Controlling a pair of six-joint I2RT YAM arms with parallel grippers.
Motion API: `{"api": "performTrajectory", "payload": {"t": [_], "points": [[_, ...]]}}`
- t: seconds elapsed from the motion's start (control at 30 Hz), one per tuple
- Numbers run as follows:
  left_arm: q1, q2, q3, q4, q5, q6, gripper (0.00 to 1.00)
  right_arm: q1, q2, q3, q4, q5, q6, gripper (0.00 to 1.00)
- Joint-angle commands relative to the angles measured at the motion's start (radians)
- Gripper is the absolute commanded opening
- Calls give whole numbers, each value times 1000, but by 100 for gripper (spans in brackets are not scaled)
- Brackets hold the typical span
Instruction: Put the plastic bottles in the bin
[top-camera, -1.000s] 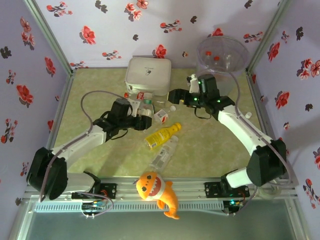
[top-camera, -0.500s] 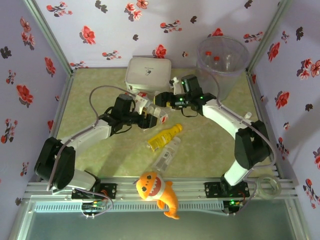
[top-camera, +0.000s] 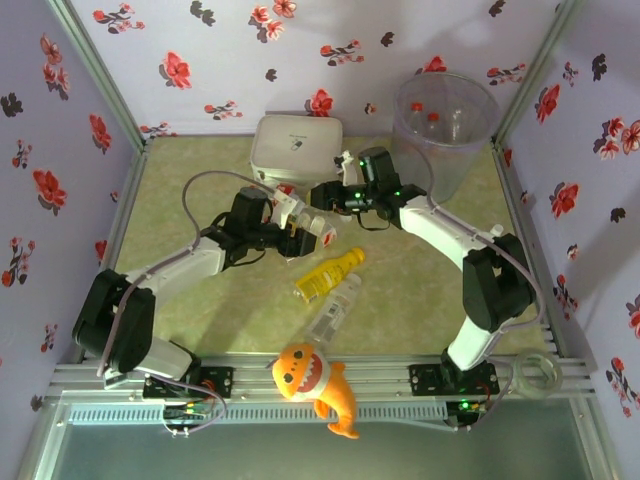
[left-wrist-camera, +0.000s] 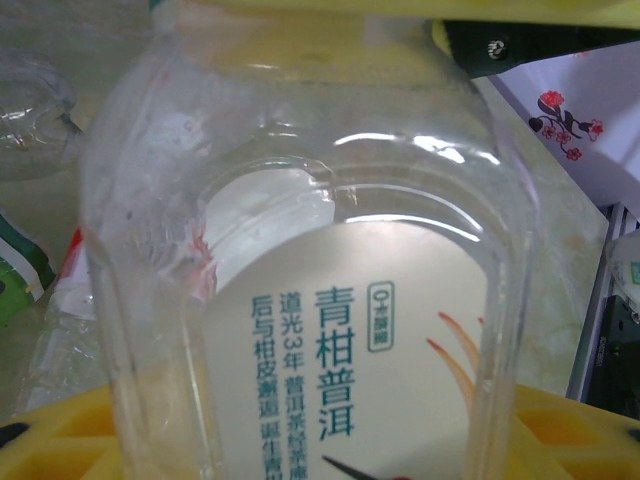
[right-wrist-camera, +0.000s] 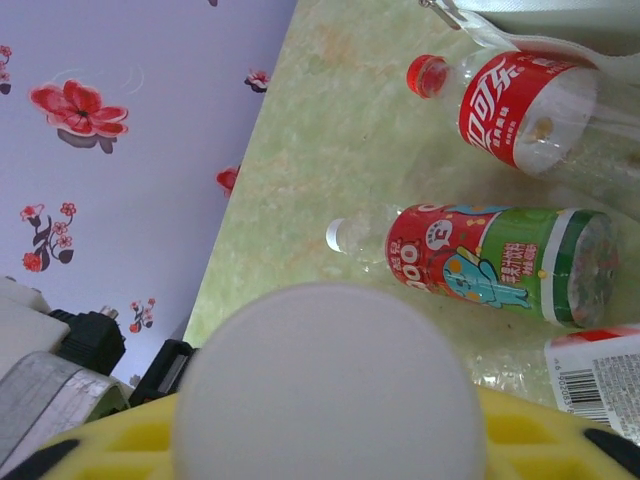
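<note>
Left end effector: just left of centre in the top view. As I read it, it is partly closed around a clear bottle with a pale printed label, which sits between the yellow fingers.
Right end effector: close above the left one. It looks pinched on a white-ended bottle, but I can't see the pads themselves.
Bin: upper right of the top view, with red-capped bottles already inside.
Loose bottles: the yellow bottle and a clear one lie on the table below centre. A red-label bottle and a green-and-red bottle lie at the right of the right wrist view.
Risk, collision: the two end effectors are nearly touching, so I think lifting either one carelessly could clip the other.
Risk, slip: a grip on one end only could let that bottle swing and drop.
Risk, rim: the bin wall is tall, and a low carry could hit the rim or tip the bin.
Risk, squash: thin plastic may buckle and pop free.
</note>
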Motion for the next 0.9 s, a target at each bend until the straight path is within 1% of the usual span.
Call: {"api": "performTrajectory", "payload": {"t": [0.0,0.17,0.2,0.23,0.27,0.4,0.43,0.57,0.7,0.8,0.87], "points": [[1,4,42,40,28,20,1,2,-5,16,2,11,-14,41],[0,7,55,29,29,16,11,2,-6,22,-14,19,-30,35],[0,6,56,29,29,15,16,2,-6,22,-15,19,-30,34],[-1,4,56,28,28,14,26,2,-6,24,-14,19,-31,33],[0,4,57,26,29,12,42,2,-8,25,-15,19,-31,33],[0,1,61,18,28,14,97,1,-13,31,-24,28,-39,31],[1,0,61,14,28,16,100,0,-16,34,-26,31,-41,31],[1,-16,62,-7,29,20,100,-4,-24,75,-62,56,-72,29],[-2,-55,46,-13,28,11,100,-13,-45,148,-137,114,-131,28],[-2,-91,18,-16,27,3,100,-24,-70,220,-203,191,-200,29],[-5,-120,-9,-11,27,-6,100,-24,-101,274,-249,263,-283,29]]}}
